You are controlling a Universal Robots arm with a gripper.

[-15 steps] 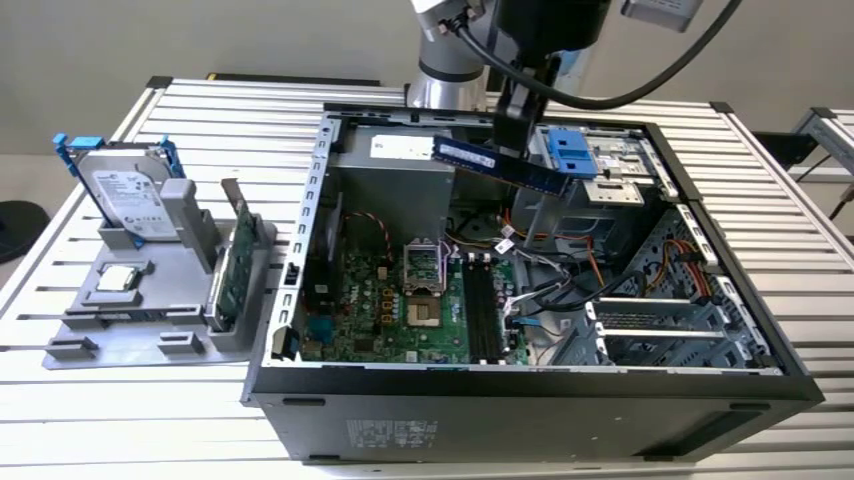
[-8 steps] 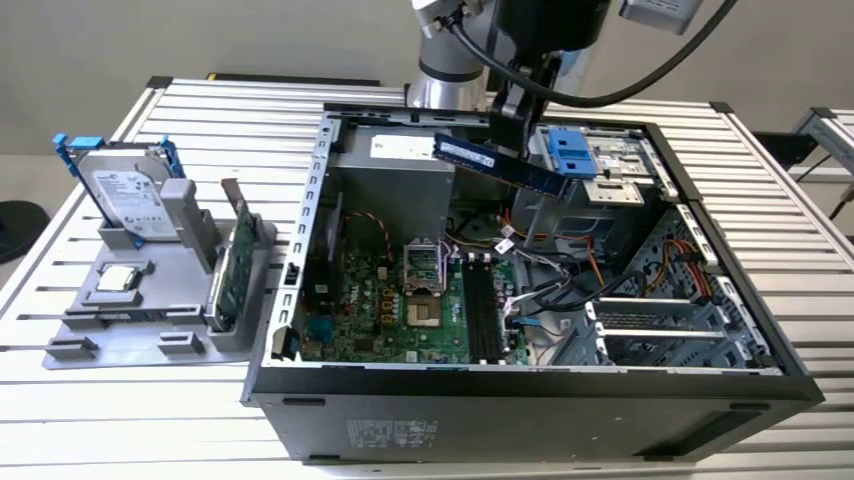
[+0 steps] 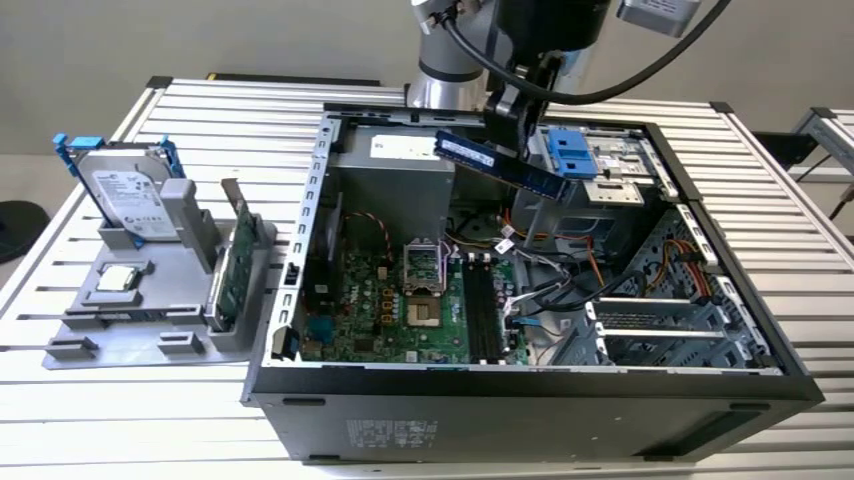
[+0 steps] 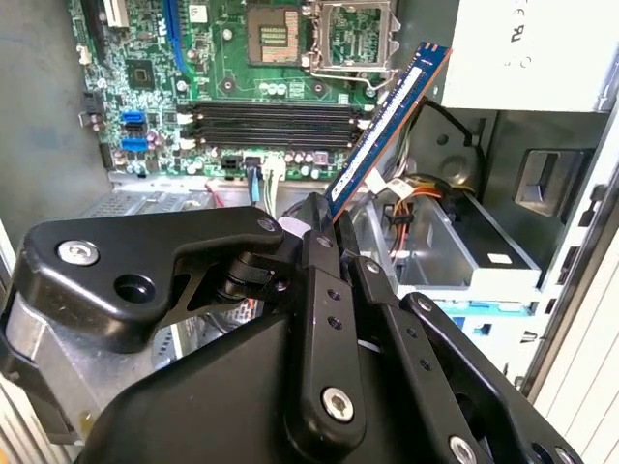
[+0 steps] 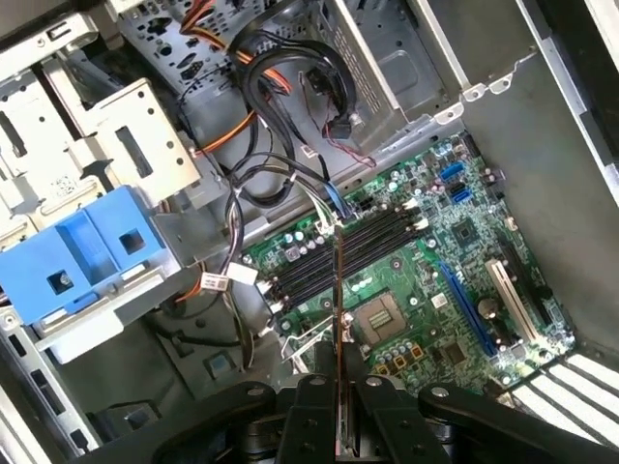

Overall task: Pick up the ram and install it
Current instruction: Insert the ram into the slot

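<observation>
Plain grey-beige wall (image 3: 267, 35) runs across the top of the exterior view, under soft even light. Silver slatted metal table (image 3: 120, 420) spans most of the frame. Second silver slatted table (image 3: 830, 135) at right edge. Pale floor (image 3: 27, 175) at left edge, with a black round base (image 3: 14, 228) on it.

- A robotics lab or workshop bench: the robot arm (image 3: 446, 62) stands on a slatted metal table (image 3: 134, 432).
- An opened computer case (image 3: 534, 410) and a grey parts fixture (image 3: 147, 320) sit on it.
</observation>
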